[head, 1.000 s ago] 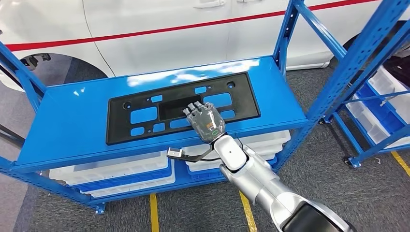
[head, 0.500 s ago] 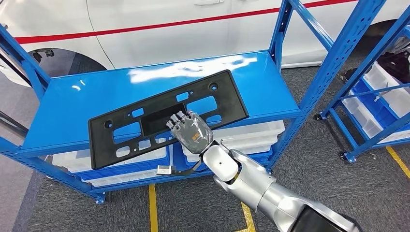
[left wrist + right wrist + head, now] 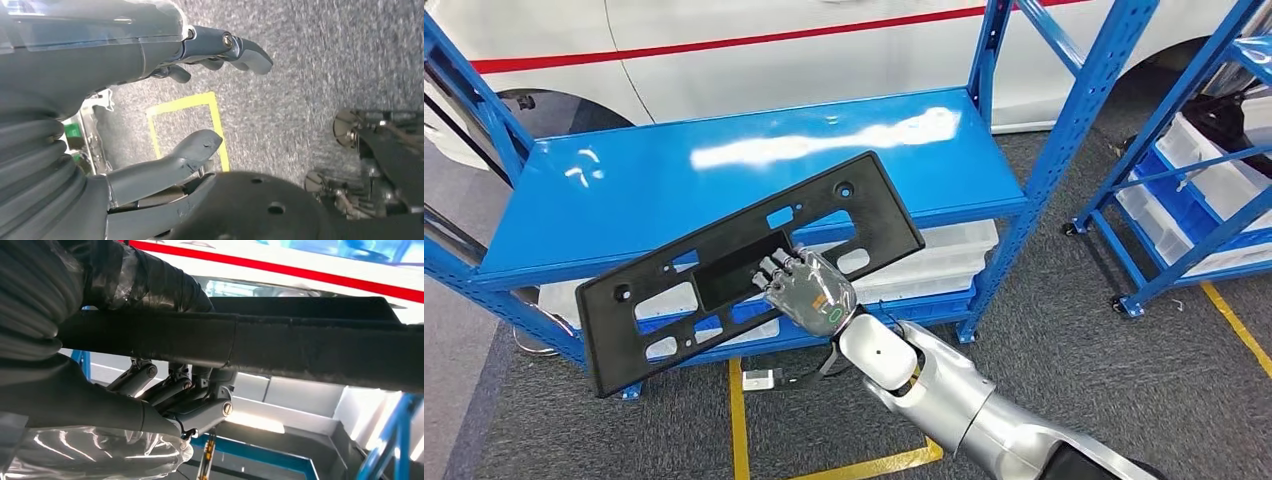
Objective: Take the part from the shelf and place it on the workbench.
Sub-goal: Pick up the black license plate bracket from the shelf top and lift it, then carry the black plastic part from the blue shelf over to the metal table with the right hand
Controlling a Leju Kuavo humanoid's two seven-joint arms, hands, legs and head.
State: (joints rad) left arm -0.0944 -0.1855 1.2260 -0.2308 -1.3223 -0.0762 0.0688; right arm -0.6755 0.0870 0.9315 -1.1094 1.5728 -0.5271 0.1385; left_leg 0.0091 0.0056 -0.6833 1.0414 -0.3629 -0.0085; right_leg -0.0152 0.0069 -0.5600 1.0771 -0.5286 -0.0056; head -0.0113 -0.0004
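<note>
The black part [image 3: 744,268] is tilted in the air in front of the blue shelf [image 3: 624,190] — my right hand [image 3: 809,292] grips it near the middle, fingers curled over its edge. My left hand [image 3: 165,100] holds nothing, fingers apart, above grey floor [image 3: 310,65].

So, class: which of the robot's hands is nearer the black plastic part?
Right. The right hand grips the black part at its middle, off the blue shelf. The left hand hangs open over the grey floor, holding nothing.
</note>
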